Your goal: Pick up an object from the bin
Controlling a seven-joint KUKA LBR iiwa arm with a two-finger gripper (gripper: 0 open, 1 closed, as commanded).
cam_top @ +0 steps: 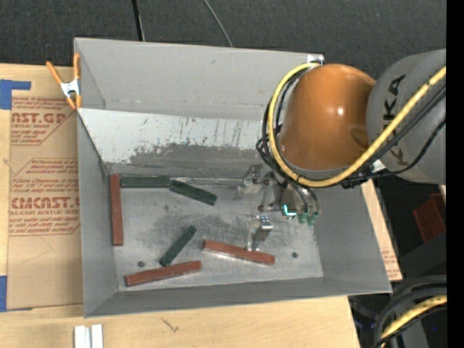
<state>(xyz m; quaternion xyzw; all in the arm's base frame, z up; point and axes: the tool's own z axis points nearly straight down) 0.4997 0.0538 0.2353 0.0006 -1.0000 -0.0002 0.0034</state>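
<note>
My gripper (258, 203) hangs under the orange wrist cover over the right half of the bin floor. Its two metal fingers stand apart, one fingertip (252, 175) toward the back wall and the other (262, 228) toward the front, so it is open with only bare floor between them. A red-brown flat bar (238, 253) lies just in front of the nearer fingertip, almost touching it. A dark green bar (193, 192) lies tilted to the gripper's left, near the back wall.
Another dark green bar (178, 245) lies slanted at mid floor. A red-brown bar (162, 273) rests along the front wall, and a third one (116, 210) along the left wall. A long dark green strip (145, 183) lies at the foot of the back wall.
</note>
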